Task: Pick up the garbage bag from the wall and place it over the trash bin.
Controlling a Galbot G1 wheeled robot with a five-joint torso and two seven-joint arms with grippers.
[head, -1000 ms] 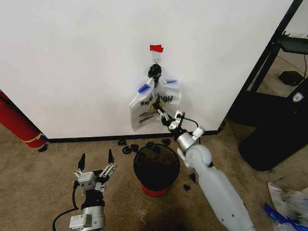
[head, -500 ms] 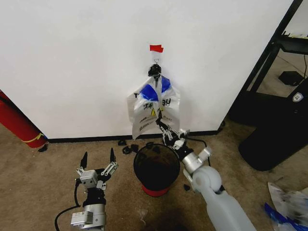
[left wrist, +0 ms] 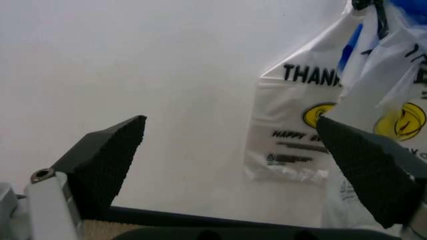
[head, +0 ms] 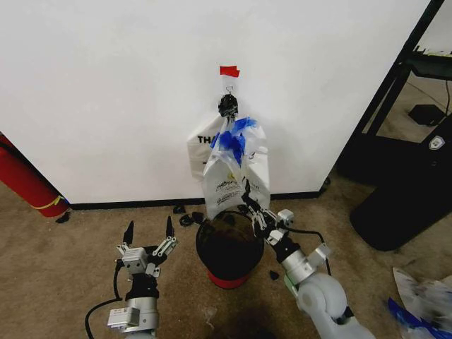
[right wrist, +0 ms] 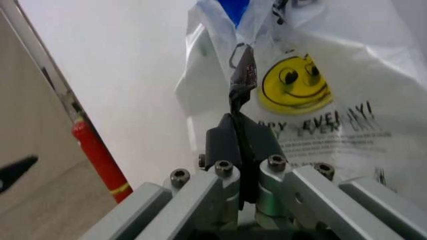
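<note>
Now | your right end effector (head: 248, 210) pinches the garbage bag (head: 233, 180), hanging above it from the wall (head: 106, 85) | trash bin (head: 229, 248) just below-left | left end effector (head: 150, 229) spread, idle beside bin

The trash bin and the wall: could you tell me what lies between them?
In the head view, the garbage bag hangs down there, pinched by the right gripper above the trash bin, with small dark scraps along the wall.

The garbage bag (head: 235, 180) hangs against the wall (head: 113, 99), below the hook (head: 228, 90) and tape strip (head: 229, 70). Directly in front sits the trash bin (head: 229, 248). The right gripper (head: 248, 205) is at the bag's lower edge, above the bin's far rim. The left gripper (head: 149, 232) hovers left of the bin.
</note>
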